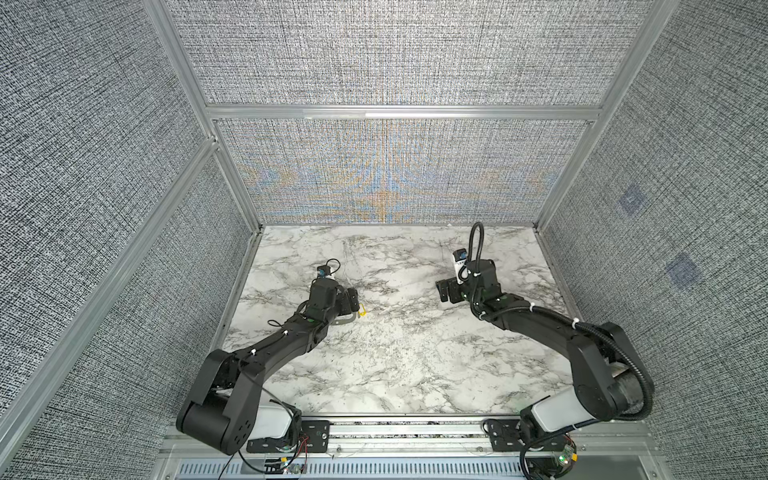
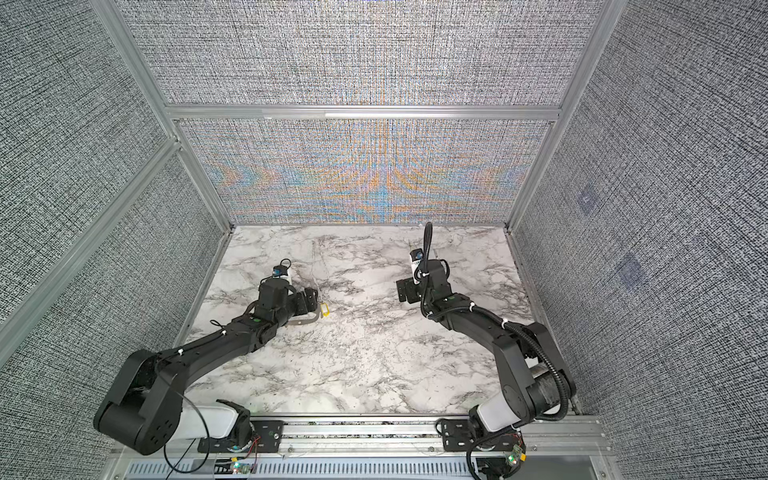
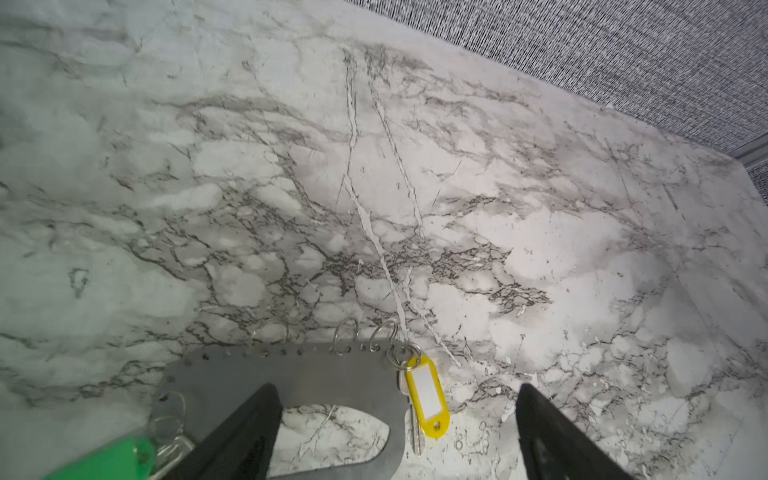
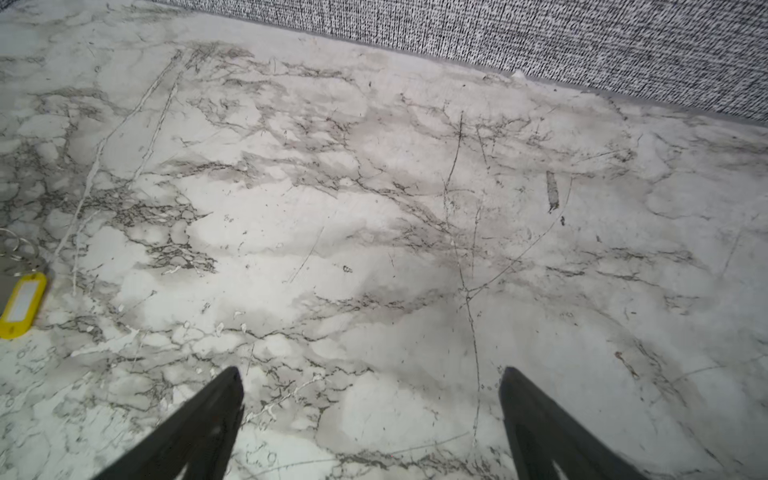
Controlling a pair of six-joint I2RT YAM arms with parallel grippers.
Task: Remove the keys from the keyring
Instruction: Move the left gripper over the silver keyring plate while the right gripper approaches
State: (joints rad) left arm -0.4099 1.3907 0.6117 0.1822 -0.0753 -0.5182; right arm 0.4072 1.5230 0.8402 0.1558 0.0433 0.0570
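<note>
The keyring (image 3: pixel 311 374) is a flat dark-grey metal holder lying on the marble table, with small wire loops along one edge. A key with a yellow tag (image 3: pixel 426 397) hangs from a loop at its end. A green tag (image 3: pixel 112 459) and part of its key show at the other end. My left gripper (image 3: pixel 395 415) is open, straddling the keyring's end and the yellow-tagged key, gripping nothing. In both top views the left gripper (image 1: pixel 351 300) sits over the keyring (image 1: pixel 345 321), beside the yellow tag (image 1: pixel 363 310); the arm hides the green tag. My right gripper (image 4: pixel 370 386) hangs open and empty over bare table, well right of the keys.
The marble table (image 1: pixel 399 365) is boxed in by grey fabric walls with aluminium frames on three sides. The right gripper (image 2: pixel 405 289) hovers at mid-right. The yellow tag (image 4: pixel 23 305) shows at the edge of the right wrist view.
</note>
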